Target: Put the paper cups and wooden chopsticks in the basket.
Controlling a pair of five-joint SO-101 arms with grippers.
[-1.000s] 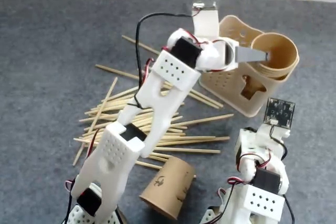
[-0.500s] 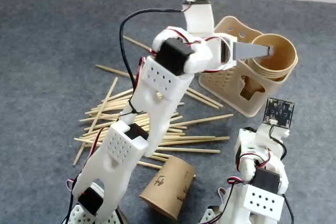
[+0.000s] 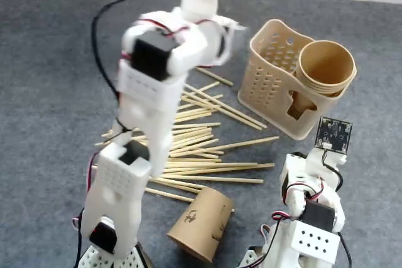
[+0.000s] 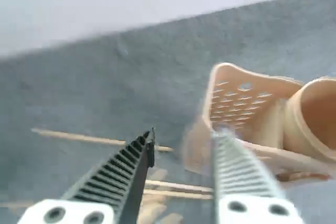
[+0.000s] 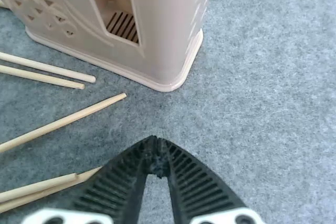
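Left claw (image 4: 185, 136): fingers spread, nothing between them. It is raised above the worktop (image 3: 50, 61), over the far edge of the chopsticks (image 3: 207, 149) and beside the basket (image 3: 271, 76), apart from it. In the left wrist view the basket wall lies just beyond the fingertips. Right claw (image 5: 156, 165): fingers pressed together at the tips, gripping nothing. It sits low over the worktop near a basket corner, not touching it. Chopstick ends lie close beside one finger; whether they touch it cannot be told. The basket stands upright toward the far right of the worktop. The stacked cups (image 3: 326, 67) are nested mouth-up in the basket's right-hand end, their rims above its wall. The loose cup (image 3: 201, 225) lies on its side on the worktop between the two arm bases, well apart from both claws and from the basket. The chopsticks lie scattered flat on the worktop between the left arm and the basket, several reaching the basket's foot.
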